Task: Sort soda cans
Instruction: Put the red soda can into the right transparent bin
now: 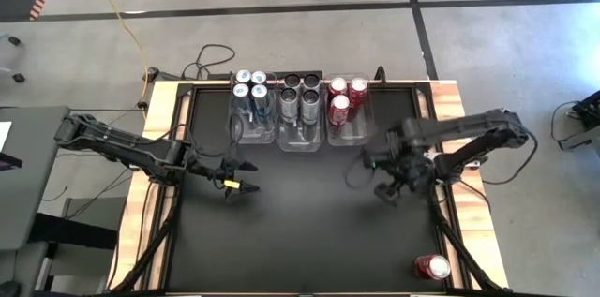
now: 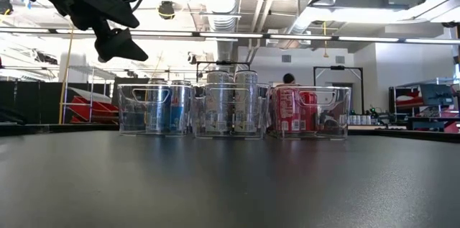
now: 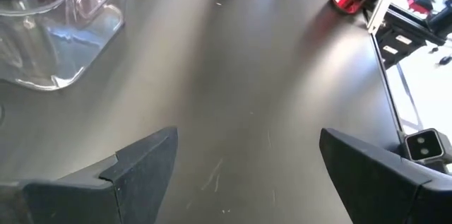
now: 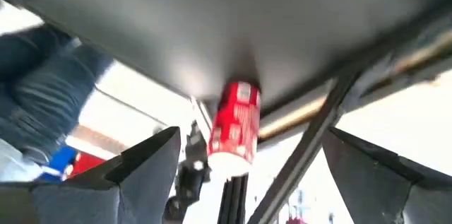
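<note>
Glossy metal soda cans (image 1: 300, 100) sit in clear, shiny plastic bins (image 1: 302, 135) on a matt black tabletop (image 1: 309, 231) edged in pale wood.

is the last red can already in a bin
No, one red can stands upright alone near the table's front right corner, far from the bins.

No lettering is legible anywhere (the can labels are blurred).

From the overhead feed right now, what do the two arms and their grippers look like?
Both are dark, jointed arms with black cables trailing along their links. The left gripper has black wedge-shaped fingers and a small yellow mark near their base. The right gripper is all dark, with matching wedge fingers.
</note>
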